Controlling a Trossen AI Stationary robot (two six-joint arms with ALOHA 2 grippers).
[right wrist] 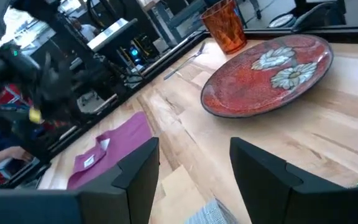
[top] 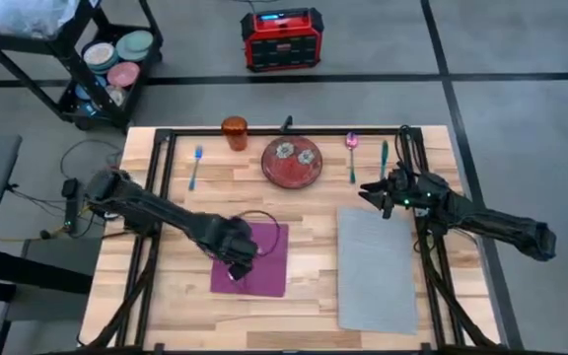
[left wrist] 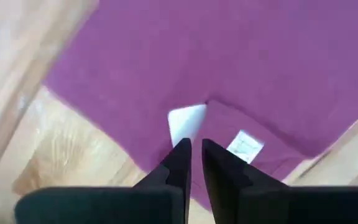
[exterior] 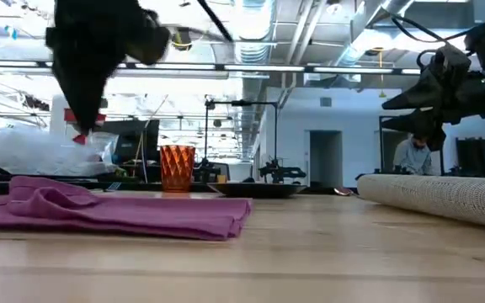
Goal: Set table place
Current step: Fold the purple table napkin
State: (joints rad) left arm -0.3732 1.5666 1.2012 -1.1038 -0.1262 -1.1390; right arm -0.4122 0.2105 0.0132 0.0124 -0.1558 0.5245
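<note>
the left gripper (left wrist: 192, 149) hangs just over the purple napkin (top: 254, 258), jaws almost together, holding nothing. its arm hides part of the cloth. the right gripper (right wrist: 194, 155) has jaws wide apart; past them sits the red plate (right wrist: 269, 71), then the orange cup (right wrist: 225, 25), its top cut off.

1. Napkin (top: 254, 258): plain purple, with white tags.
2. Plate (top: 292, 162): speckled red with pale flowers.
3. Cup (top: 235, 131): orange.
4. Placemat (top: 375, 268): grey.
5. Worktop (top: 314, 219): light wood planks, black frame.
6. Fork (top: 196, 165): blue.
7. Spoon (top: 351, 145): pink bowl.
</note>
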